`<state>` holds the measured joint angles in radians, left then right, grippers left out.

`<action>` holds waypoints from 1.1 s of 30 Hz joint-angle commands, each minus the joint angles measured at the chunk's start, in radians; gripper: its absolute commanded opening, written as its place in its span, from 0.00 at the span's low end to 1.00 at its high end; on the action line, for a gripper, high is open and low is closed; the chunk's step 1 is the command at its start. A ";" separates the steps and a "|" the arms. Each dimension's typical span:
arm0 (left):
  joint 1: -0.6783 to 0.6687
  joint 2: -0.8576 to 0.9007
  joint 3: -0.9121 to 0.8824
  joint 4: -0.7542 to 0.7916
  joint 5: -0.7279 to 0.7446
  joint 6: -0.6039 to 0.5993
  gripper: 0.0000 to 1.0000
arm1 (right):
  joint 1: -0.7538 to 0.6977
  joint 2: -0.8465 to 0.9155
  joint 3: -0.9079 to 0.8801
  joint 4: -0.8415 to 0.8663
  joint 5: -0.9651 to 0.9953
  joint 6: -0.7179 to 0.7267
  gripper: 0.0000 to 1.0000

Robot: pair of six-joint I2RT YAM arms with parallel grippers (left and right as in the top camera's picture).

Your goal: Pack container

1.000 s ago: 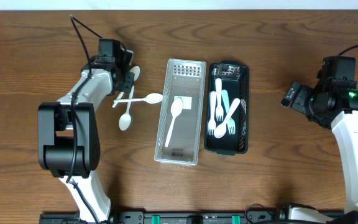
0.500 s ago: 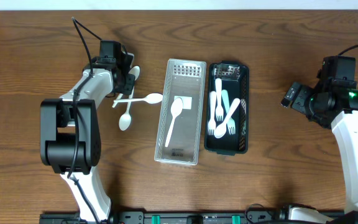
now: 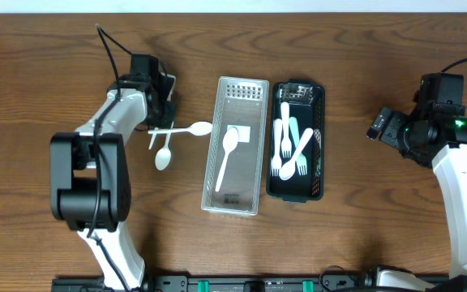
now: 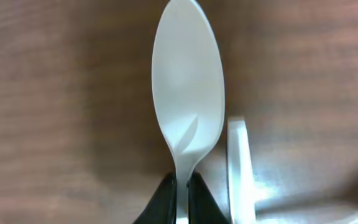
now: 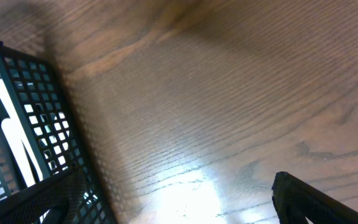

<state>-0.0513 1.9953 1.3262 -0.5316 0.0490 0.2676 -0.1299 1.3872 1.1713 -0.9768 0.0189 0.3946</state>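
Note:
My left gripper (image 3: 165, 97) is shut on the neck of a white plastic spoon (image 4: 188, 93); its black fingertips (image 4: 166, 202) pinch just below the bowl, low over the wood. In the overhead view the gripper hides that spoon. Two more white spoons lie on the table, one (image 3: 194, 128) pointing at the silver mesh basket (image 3: 250, 89) and one (image 3: 163, 156) below it. The silver basket holds one spoon (image 3: 228, 150). The black mesh basket (image 3: 321, 146) holds several white forks and spoons (image 3: 286, 146). My right gripper (image 3: 382, 126) is open and empty, right of the black basket.
In the left wrist view another white handle (image 4: 240, 171) lies just right of the held spoon. In the right wrist view the black basket's corner (image 5: 23, 137) is at the left, with bare wood between it and my right finger (image 5: 309, 199).
The left gripper has shifted slightly right over the spoon that lay beside it, now covering it. The loose spoon handles near it moved a little. The right arm has not moved.

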 commanded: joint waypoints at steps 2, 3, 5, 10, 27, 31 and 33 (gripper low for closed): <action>-0.027 -0.240 0.071 -0.075 -0.003 -0.053 0.06 | -0.002 0.001 -0.001 -0.003 0.003 0.013 0.99; -0.041 -0.290 0.075 -0.087 0.009 -0.065 0.06 | -0.002 0.001 -0.001 -0.003 0.003 0.013 0.99; -0.076 -0.393 0.075 -0.108 0.071 -0.080 0.06 | -0.002 0.001 -0.001 -0.002 0.003 0.014 0.99; -0.204 -0.516 0.074 -0.169 0.127 -0.216 0.06 | -0.002 0.000 -0.001 0.002 0.000 0.032 0.99; -0.507 -0.251 0.002 -0.204 0.118 -0.528 0.24 | -0.002 0.001 -0.001 -0.001 0.004 0.031 0.99; -0.474 -0.286 0.042 -0.230 0.030 -0.528 0.49 | -0.002 0.001 -0.001 -0.003 0.008 0.022 0.99; -0.439 -0.327 0.069 -0.255 -0.023 -0.528 0.59 | -0.002 0.000 -0.001 -0.003 0.008 0.023 0.99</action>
<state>-0.5362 1.7363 1.3380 -0.7723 0.1242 -0.2405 -0.1299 1.3872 1.1713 -0.9768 0.0189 0.4103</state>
